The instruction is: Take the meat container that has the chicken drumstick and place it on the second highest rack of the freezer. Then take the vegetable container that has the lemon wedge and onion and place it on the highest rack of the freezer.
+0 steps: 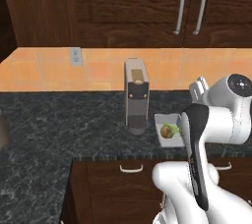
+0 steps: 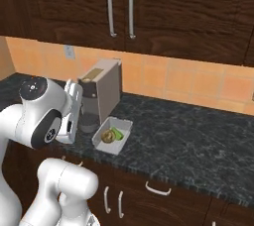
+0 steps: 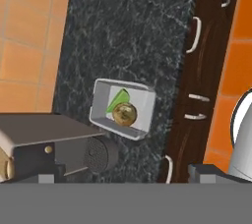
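The white vegetable container (image 1: 160, 120) (image 2: 124, 123) (image 3: 101, 95) sits on the dark counter near its front edge, just right of the coffee machine. In it lie a round tan onion (image 1: 167, 130) (image 2: 107, 137) (image 3: 124, 113) and a green lemon wedge (image 1: 175, 128) (image 2: 117, 133) (image 3: 116, 101). My gripper (image 3: 123, 177) hovers above the counter, apart from the container. It is open, its two fingertips (image 3: 47, 178) stand wide and nothing is between them. The meat container and the freezer are out of view.
A grey coffee machine (image 1: 136, 95) (image 2: 101, 93) (image 3: 49, 144) stands close beside the container. Dark wood cupboards (image 1: 123, 7) (image 2: 173, 12) hang above the orange tiled wall. Drawers with handles (image 2: 158, 189) run below the counter edge. The black counter (image 1: 59, 129) (image 2: 198, 141) stretches to both sides.
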